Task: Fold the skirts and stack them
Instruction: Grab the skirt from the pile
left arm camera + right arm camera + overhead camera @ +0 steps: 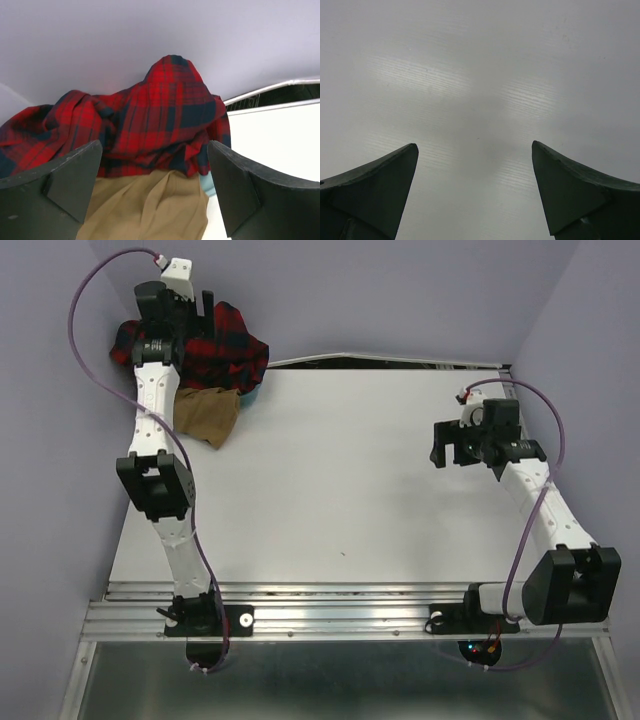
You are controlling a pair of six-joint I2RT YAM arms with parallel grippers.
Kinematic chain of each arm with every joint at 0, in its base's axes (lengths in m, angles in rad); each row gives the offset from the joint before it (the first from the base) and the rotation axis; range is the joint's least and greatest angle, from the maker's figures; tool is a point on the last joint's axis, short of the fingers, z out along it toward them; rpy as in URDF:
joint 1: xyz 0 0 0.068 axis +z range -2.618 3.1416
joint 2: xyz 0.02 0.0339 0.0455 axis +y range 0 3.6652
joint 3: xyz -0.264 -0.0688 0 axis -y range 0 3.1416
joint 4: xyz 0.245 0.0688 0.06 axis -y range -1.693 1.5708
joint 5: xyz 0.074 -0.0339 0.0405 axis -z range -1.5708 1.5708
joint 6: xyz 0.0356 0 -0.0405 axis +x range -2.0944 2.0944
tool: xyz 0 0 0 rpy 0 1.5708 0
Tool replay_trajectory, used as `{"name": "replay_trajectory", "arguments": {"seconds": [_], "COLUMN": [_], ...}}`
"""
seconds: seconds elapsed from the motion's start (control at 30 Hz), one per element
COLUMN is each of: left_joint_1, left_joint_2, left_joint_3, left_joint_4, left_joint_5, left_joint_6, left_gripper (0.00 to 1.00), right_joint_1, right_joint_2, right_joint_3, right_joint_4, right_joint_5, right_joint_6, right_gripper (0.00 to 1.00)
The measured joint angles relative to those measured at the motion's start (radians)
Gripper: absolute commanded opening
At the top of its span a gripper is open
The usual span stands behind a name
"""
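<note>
At the upper left of the top view, the red plaid skirt (228, 343) lies bunched in a heap in the far corner of the white tabletop (350, 490), against the lavender wall (400, 290). The tan skirt (207, 414) lies crumpled just in front of it, its upper edge tucked under the plaid cloth and the rest spilling onto the tabletop. A sliver of a teal tub (251, 393) shows beneath the plaid skirt's right edge. The left gripper (154, 146) hangs over the heap with its fingers spread wide, holding nothing; in its wrist view both skirts show between them. The right gripper (475, 146) is at the right of the top view, well apart from the skirts. Its fingers are also wide apart and empty, over bare tabletop.
</note>
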Motion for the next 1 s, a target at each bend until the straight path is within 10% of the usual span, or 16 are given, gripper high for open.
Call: {"name": "replay_trajectory", "arguments": {"seconds": [0.43, 0.53, 0.67, 0.8, 1.0], "left_joint_1": [0.000, 0.000, 0.000, 0.000, 0.001], "left_joint_2": [0.341, 0.393, 0.416, 0.416, 0.385], "left_joint_3": [0.006, 0.010, 0.012, 0.016, 0.024], "left_joint_4": [0.188, 0.201, 0.225, 0.285, 0.326], "left_joint_5": [-0.033, -0.061, -0.079, -0.072, -0.008], "left_joint_6": [-0.020, -0.010, -0.006, -0.012, -0.044], "left_gripper": [0.98, 0.84, 0.32, 0.05, 0.00], "right_joint_1": [0.000, -0.002, -0.008, -0.016, -0.019], "right_joint_2": [0.043, 0.051, 0.063, 0.064, 0.064], "right_joint_3": [0.000, 0.000, 0.001, 0.001, 0.014], "right_joint_4": [-0.002, -0.004, -0.013, -0.017, -0.025], "right_joint_5": [0.010, 0.011, 0.018, 0.018, 0.017], "right_joint_6": [-0.001, -0.001, -0.001, -0.001, 0.000], "right_gripper": [1.00, 1.00, 1.00, 1.00, 1.00]}}
